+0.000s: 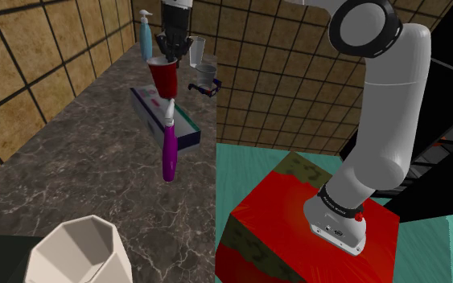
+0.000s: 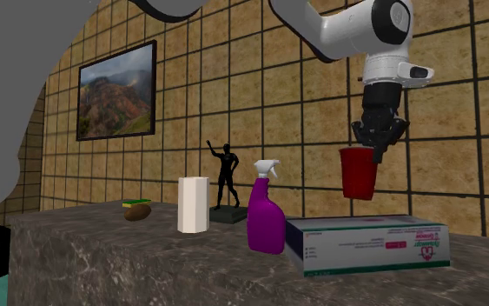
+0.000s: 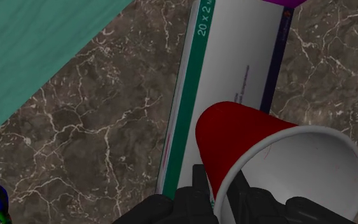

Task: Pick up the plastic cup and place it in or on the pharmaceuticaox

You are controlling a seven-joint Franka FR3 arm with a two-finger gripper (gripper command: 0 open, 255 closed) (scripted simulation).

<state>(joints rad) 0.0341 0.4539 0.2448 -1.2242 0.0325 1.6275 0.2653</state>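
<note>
1. The black gripper (image 2: 376, 153) is clamping on the rim of the red cup (image 2: 360, 174). In the wrist view one of its fingers (image 3: 198, 186) is pressing on the red outer wall, and the other is sitting inside the white interior.
2. The red cup is hanging upright in the air with its mouth up under the hand, clear of the counter (image 2: 103, 261).
3. It is hovering over the long box (image 2: 368, 245), a white carton with a teal edge and a purple side. In the second exterior view a gap is showing between the cup's base and the top of the box.
4. The box is lying flat on the dark marbled counter, running from near to far close to the counter's right edge in the shoulder view.
5. A purple spray bottle (image 1: 170, 153) with a white trigger head is standing just beside the box, at its near end in the shoulder view.
6. Farther to the second exterior view's left, a white faceted container (image 2: 193, 205) and a black statuette (image 2: 225, 178) are standing on the counter, well apart from the cup.
7. At the far end in the shoulder view, a blue pump bottle (image 1: 146, 36) and a clear glass (image 1: 197, 50) are standing by the tiled wall (image 1: 47, 56), beyond the gripper.
8. The white arm is reaching over from the red stand (image 1: 313, 233), which is sitting on the teal floor (image 1: 426, 249).
</note>
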